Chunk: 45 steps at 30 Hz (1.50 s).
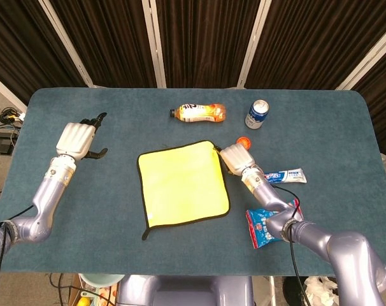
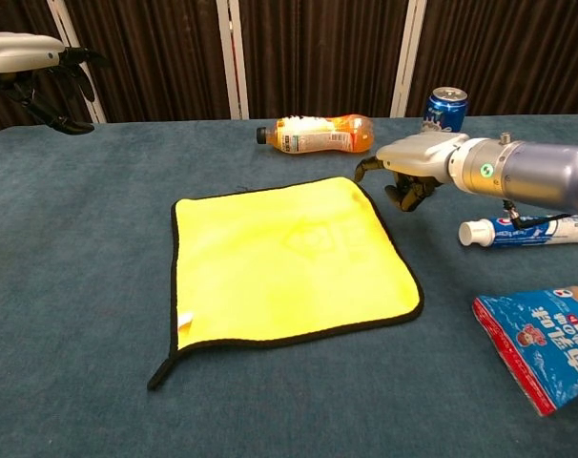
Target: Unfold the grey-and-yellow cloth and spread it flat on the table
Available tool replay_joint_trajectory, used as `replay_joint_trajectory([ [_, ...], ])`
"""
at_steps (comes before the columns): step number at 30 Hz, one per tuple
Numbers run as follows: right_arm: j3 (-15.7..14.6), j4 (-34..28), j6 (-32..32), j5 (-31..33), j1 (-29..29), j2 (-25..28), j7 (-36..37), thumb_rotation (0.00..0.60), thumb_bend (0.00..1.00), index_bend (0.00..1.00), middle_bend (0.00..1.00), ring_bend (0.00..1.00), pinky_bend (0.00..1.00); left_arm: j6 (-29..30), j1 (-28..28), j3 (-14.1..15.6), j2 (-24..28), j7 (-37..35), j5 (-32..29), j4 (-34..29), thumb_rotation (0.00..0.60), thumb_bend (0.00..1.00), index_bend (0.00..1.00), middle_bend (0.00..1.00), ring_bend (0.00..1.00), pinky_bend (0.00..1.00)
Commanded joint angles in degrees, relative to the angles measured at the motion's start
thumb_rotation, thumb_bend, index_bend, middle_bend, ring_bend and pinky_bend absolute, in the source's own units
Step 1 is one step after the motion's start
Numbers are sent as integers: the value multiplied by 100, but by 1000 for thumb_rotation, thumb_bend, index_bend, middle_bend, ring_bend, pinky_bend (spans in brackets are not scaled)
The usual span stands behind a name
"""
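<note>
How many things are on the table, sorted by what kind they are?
Cloths: 1, the yellow cloth
Drinks: 2, the orange bottle and the blue can
Toothpaste tubes: 1
Snack bags: 1
Small orange balls: 1
Total: 6

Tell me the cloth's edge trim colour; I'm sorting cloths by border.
Black: the cloth is yellow with a thin black border all around, clearest in the chest view.

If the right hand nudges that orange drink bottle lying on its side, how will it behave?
The bottle lies on its side with a round body, so it would probably roll rather than slide, most likely toward or away from the robot. It looks partly full, so the sloshing liquid may make the roll uneven. The carpet-like table cover should slow it. The right hand is nearest it.
</note>
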Motion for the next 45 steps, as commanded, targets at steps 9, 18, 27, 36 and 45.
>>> replay_joint_trajectory([
  [9, 177, -1785, 1132, 220, -397, 688, -922, 600, 732, 120, 1000, 994, 1000, -490, -143, 228, -117, -327, 688, -80, 587, 272, 0, 269, 229, 501],
  [18, 221, -4171, 2893, 139, -1247, 1840, -1761, 600, 362, 6, 554, 445, 470, -1054, -531, 405, -539, -980, 1890, 344, 586, 272, 0, 551, 457, 547],
  [27, 14, -5470, 4538, -496, -2564, 3135, -1115, 600, 287, 8, 669, 400, 370, -1024, -738, 493, -670, -1238, 2568, 540, 585, 272, 0, 999, 927, 887],
  [36, -73, -5338, 4718, -611, -3007, 3455, -603, 600, 289, 5, 724, 439, 377, -1356, -797, 787, -990, -1064, 2604, 913, 585, 272, 0, 1000, 929, 887],
  [45, -22, -5155, 4623, -717, -3141, 3492, -369, 600, 290, 3, 723, 448, 376, -1811, -980, 838, -1469, -1073, 2420, 1688, 586, 272, 0, 1000, 926, 875],
])
